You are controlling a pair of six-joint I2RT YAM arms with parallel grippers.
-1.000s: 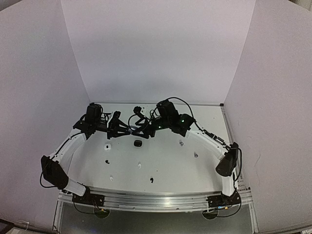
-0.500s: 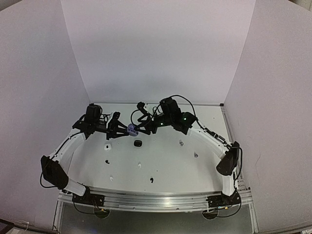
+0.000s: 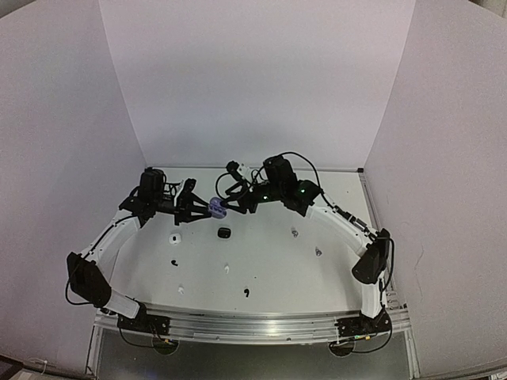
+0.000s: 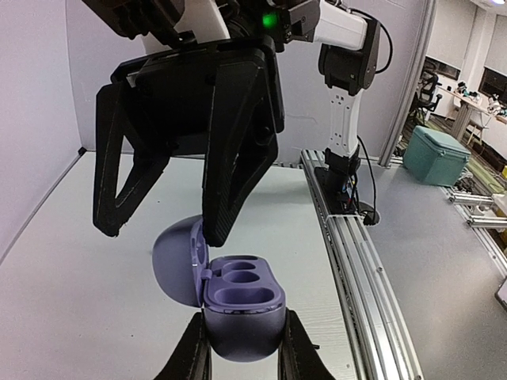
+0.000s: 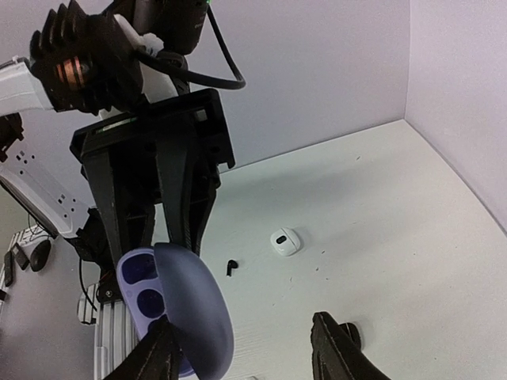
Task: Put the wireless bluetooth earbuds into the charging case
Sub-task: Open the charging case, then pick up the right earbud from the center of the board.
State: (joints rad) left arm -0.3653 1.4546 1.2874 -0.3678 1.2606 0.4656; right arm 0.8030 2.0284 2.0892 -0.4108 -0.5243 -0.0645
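Observation:
A purple charging case [image 4: 244, 317] is held above the table, my left gripper [image 4: 244, 352] shut on its lower body. Its lid [image 4: 176, 257] stands swung open to the left, and the two wells [image 4: 240, 273] are bare. My right gripper [image 4: 158, 233] is open, and one of its fingers [image 4: 215, 214] touches the inner face of the lid. From the right wrist, the lid [image 5: 198, 305] sits between that gripper's open fingers. Tiny earbuds lie on the table: a black one [image 3: 173, 262], a white one [image 3: 226, 269] and a grey one [image 3: 295, 233].
A shut white case [image 3: 175, 238] and a black case [image 3: 224, 233] lie on the table under the grippers. More buds lie nearer the front [image 3: 246, 293] and right [image 3: 318, 252]. White walls close off the back and both sides.
The purple case's lid has swung open, showing its colour from above. My right gripper has lifted back and to the right a little, its jaws narrowing. The left arm has held still.

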